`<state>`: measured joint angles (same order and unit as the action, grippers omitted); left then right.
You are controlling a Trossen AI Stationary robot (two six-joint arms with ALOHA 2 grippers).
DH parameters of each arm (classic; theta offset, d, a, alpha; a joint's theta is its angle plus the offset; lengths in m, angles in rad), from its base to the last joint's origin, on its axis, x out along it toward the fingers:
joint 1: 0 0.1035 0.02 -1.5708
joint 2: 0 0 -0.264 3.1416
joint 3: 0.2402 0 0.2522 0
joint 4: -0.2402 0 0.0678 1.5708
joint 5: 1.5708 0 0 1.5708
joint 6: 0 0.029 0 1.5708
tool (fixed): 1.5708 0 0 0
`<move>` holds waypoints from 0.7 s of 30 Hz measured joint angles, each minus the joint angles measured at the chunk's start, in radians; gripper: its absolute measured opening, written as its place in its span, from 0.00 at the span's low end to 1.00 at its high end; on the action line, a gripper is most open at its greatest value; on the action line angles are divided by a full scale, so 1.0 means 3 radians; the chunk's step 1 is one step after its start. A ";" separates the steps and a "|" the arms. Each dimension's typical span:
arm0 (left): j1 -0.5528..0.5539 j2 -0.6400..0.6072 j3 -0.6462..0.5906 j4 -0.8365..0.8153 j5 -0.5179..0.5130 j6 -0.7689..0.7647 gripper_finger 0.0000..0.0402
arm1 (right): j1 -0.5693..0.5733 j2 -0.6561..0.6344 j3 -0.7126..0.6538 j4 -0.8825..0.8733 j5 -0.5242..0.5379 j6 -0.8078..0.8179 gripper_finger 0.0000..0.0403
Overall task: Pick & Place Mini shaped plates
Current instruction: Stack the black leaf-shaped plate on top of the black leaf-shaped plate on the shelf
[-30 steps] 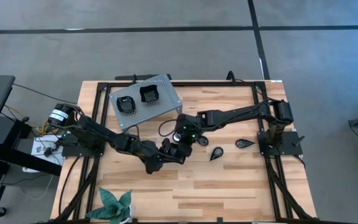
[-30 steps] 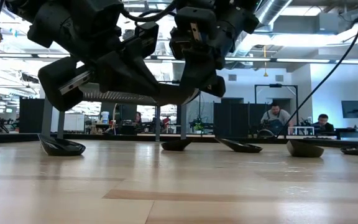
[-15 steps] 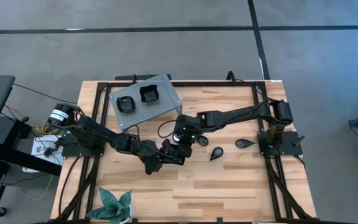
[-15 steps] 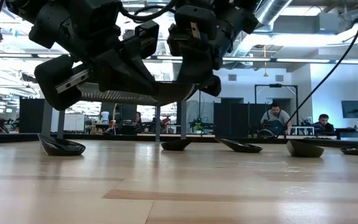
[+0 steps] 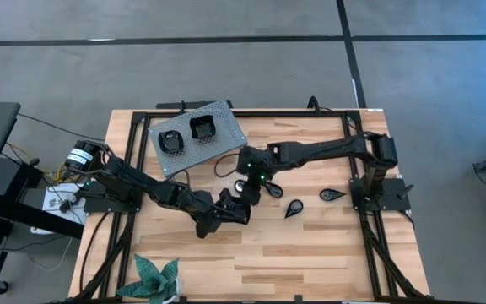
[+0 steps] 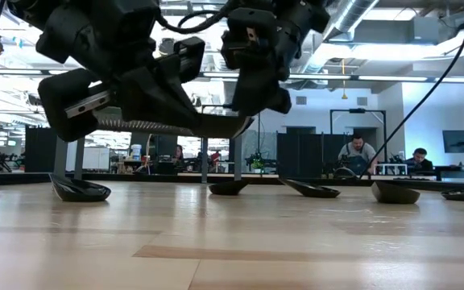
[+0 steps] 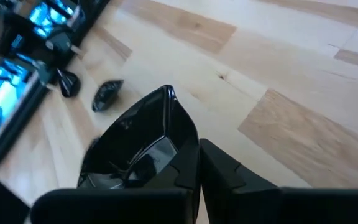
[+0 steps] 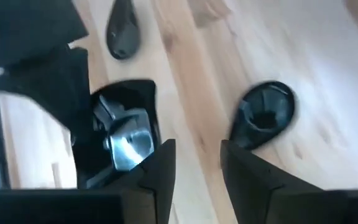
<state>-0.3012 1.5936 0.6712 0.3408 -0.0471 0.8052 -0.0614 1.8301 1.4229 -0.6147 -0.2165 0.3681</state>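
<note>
My left gripper [image 5: 236, 209] is shut on a squarish glossy black mini plate [image 7: 138, 146] above the middle of the table; the plate also shows in the low view [image 6: 212, 125]. My right gripper [image 8: 197, 165] is open and empty, just to the far side of that plate in the high view [image 5: 251, 187]. A roundish plate [image 8: 265, 115] and a teardrop plate [image 8: 122, 34] lie on the table below it. Two teardrop plates [image 5: 294, 207] [image 5: 332, 194] lie toward the right. Two plates [image 5: 170, 142] [image 5: 202, 127] sit on the grey perforated stand [image 5: 226, 139]. My left gripper holds the squarish plate by one edge of its rim [image 7: 182, 165]. One finger [image 7: 225, 177] shows on each side of that edge. The fingers come slanting from the table's left. The plate is lifted clear of the table and nearly level, its hollow up.
The green leafy plant [image 5: 154, 279] stands at the near left edge. The black frame rails [image 5: 369, 228] run along the table's sides. In the low view several plates [image 6: 79, 189] [image 6: 393, 192] lie on the wood. People sit in the room beyond the table [image 6: 357, 153].
My right gripper has drawn back toward the table's far edge and a little up, away from the squarish plate. My left gripper keeps the plate and has hardly moved.
</note>
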 joint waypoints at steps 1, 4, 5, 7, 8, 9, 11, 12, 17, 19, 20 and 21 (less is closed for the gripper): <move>0.0000 0.0000 0.0000 -0.0040 -0.0001 -0.0041 0.02 | -0.0019 -0.0001 0.0061 -0.0141 0.0000 -0.0067 0.30; 0.0000 0.0000 0.0000 -0.0167 -0.0029 -0.0217 0.02 | -0.0055 -0.0030 0.0258 -0.0575 0.0031 -0.0113 0.30; 0.0000 -0.0001 0.0000 -0.0208 -0.0059 -0.0269 0.02 | -0.0051 -0.0056 0.0315 -0.0697 0.0032 -0.0114 0.30; 0.0000 -0.0034 0.0000 -0.0296 -0.0118 -0.0353 0.03 | -0.0007 -0.0154 0.0371 -0.0840 0.0060 -0.0115 0.30; 0.0000 -0.0060 0.0000 -0.0302 -0.0131 -0.0379 0.03 | 0.0029 -0.0220 0.0369 -0.0962 0.0106 -0.0113 0.30; 0.0000 -0.0094 0.0001 -0.0303 -0.0134 -0.0417 0.02 | 0.0075 -0.0287 0.0368 -0.1043 0.0151 -0.0083 0.30; 0.0000 -0.0191 0.0000 -0.0342 -0.0148 -0.0564 0.02 | 0.0190 -0.0455 0.0368 -0.1265 0.0237 0.0020 0.30; 0.0000 -0.0243 0.0001 -0.0342 -0.0151 -0.0649 0.02 | 0.0263 -0.0540 0.0368 -0.1387 0.0294 0.0080 0.30; -0.0038 -0.0765 0.0003 -0.0598 -0.0383 -0.0879 0.03 | 0.0814 -0.0939 0.0219 -0.1599 0.1108 0.0346 0.30; -0.0076 -0.1051 0.0003 -0.0798 -0.0638 -0.0881 0.03 | 0.1065 -0.1102 0.0003 -0.1434 0.1350 0.0370 0.30; -0.0093 -0.1211 0.0003 -0.0943 -0.0769 -0.0881 0.02 | 0.1179 -0.1173 -0.0162 -0.1342 0.1428 0.0372 0.30; -0.0096 -0.1381 0.0003 -0.1130 -0.0922 -0.0881 0.02 | 0.1281 -0.1241 -0.0349 -0.1180 0.1469 0.0372 0.30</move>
<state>-0.3301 1.1793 0.6720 0.0019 -0.3238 0.5407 0.3229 1.4579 1.3183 -0.9687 0.2241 0.4797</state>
